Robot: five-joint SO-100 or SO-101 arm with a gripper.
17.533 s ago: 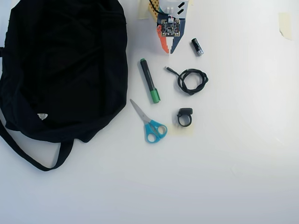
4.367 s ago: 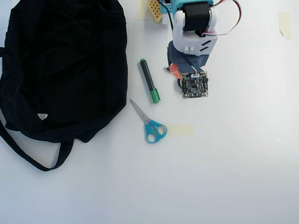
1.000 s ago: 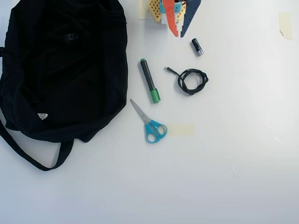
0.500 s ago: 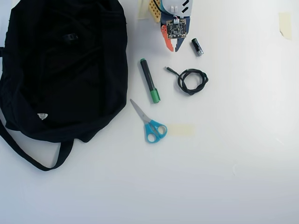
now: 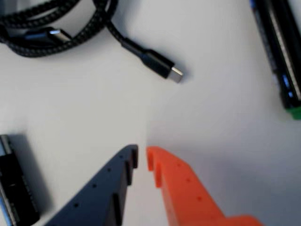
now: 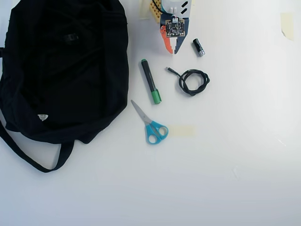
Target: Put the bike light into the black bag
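The black bag (image 6: 61, 80) fills the left of the overhead view, its strap looping out at the lower left. A small dark blocky shape, the bike light (image 6: 71, 36), lies on the bag's upper part, barely distinguishable from the fabric. My gripper (image 6: 172, 52) hangs at the top centre, well to the right of the bag. In the wrist view my gripper (image 5: 142, 154) shows its blue and orange fingertips almost touching over bare table, shut with nothing between them.
A coiled black cable (image 6: 193, 81) with its plug (image 5: 162, 67) lies just below the gripper. A small black cylinder (image 6: 198, 47) sits beside it. A green-capped marker (image 6: 150, 87), blue-handled scissors (image 6: 150, 125) and a tape patch (image 6: 182, 131) lie mid-table.
The bike light left the tape patch and now lies on the bag. Over the last second the gripper hardly moved and its fingers stayed together.
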